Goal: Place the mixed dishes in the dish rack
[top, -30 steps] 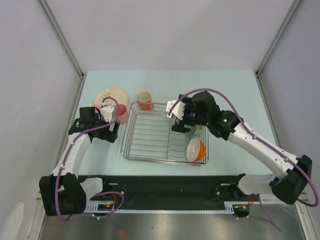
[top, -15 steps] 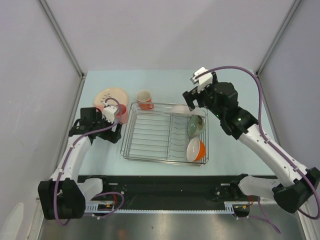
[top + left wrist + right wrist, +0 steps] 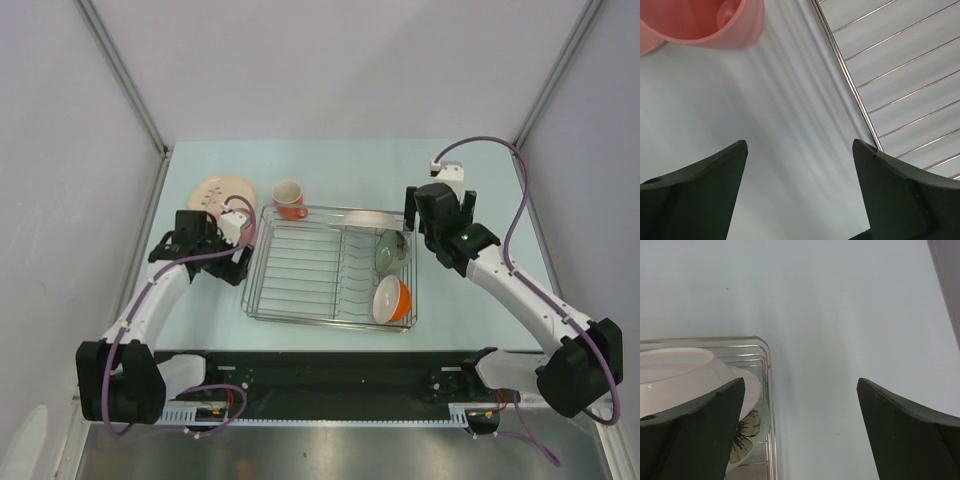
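The chrome dish rack (image 3: 300, 265) sits mid-table. In its right part stand the pale green bowl (image 3: 389, 251), the orange white-lined bowl (image 3: 392, 298) and, in the far right corner, the white plate (image 3: 680, 370) over the green bowl's leaf motif (image 3: 747, 432). The orange mug (image 3: 290, 198) stands behind the rack. The cream-pink plate (image 3: 220, 191) lies at the far left. The pink cup (image 3: 715, 20) is beside it, hidden under the wrist in the top view. My left gripper (image 3: 800, 145) is open and empty between the cup and the rack's left rail (image 3: 850, 85). My right gripper (image 3: 800, 382) is open and empty over the table, right of the rack's corner.
The table (image 3: 470, 170) is pale blue, with grey side walls and metal posts (image 3: 125, 80) at the back corners. The rack's left half holds only bare wires (image 3: 910, 65). The right arm (image 3: 520, 290) stretches along the rack's right side.
The right gripper has left the white plate in the rack and moved off to the right, open. The left gripper has shifted slightly toward the rack.
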`<control>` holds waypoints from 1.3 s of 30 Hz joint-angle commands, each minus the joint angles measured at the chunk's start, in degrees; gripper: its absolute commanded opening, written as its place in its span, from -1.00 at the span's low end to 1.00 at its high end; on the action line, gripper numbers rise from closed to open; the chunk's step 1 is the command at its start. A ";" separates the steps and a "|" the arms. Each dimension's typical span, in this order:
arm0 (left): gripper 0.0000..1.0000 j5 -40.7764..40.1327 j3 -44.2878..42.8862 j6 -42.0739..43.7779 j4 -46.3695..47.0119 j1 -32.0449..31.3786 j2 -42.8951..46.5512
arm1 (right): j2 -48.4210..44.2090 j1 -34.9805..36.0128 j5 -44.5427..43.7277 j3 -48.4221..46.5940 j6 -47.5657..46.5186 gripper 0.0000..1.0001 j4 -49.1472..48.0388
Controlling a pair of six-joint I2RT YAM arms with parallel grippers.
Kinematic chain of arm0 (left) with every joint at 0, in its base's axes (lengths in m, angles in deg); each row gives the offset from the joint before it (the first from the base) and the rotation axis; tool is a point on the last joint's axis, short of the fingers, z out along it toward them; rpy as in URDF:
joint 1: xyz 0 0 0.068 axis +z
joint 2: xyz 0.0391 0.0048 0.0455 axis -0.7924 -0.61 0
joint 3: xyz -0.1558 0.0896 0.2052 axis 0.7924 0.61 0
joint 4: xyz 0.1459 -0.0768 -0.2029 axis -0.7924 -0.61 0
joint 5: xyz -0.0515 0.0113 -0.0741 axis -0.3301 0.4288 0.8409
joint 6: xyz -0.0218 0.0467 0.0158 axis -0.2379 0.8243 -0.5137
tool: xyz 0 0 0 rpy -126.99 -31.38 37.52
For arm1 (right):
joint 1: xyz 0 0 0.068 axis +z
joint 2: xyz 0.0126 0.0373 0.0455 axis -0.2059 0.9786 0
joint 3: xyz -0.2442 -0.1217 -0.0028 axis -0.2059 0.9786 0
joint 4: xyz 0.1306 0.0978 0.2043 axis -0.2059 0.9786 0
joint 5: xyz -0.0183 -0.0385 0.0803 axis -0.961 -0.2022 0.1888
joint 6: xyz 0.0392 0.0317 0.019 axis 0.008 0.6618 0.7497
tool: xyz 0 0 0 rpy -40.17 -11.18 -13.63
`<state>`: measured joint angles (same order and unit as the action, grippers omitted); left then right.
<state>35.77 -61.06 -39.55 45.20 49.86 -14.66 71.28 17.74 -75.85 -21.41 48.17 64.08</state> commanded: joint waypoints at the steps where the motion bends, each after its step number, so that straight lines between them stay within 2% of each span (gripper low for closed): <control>1: 0.84 0.83 -2.18 -0.52 1.50 -2.64 -0.60 | -2.13 -1.15 -3.76 1.97 6.35 0.99 -1.81; 13: 0.82 -0.84 -1.92 -1.13 2.64 -5.71 -1.39 | 3.59 -1.42 1.16 3.64 7.76 0.99 -3.74; 26: 0.82 -1.72 -0.42 -0.61 2.38 -6.94 0.45 | 6.58 2.89 1.87 3.82 7.67 0.99 -6.99; 32: 0.82 -2.42 -0.86 -0.17 1.50 -6.95 1.86 | 3.42 0.53 0.99 3.82 6.09 1.00 -6.82; 39: 0.82 0.39 -4.03 -0.69 -1.75 -7.47 3.35 | -4.13 -4.13 1.16 3.03 3.80 0.99 -8.84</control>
<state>30.83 -61.82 -39.58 45.18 44.09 -13.17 72.46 15.43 -73.58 -17.52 53.37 57.80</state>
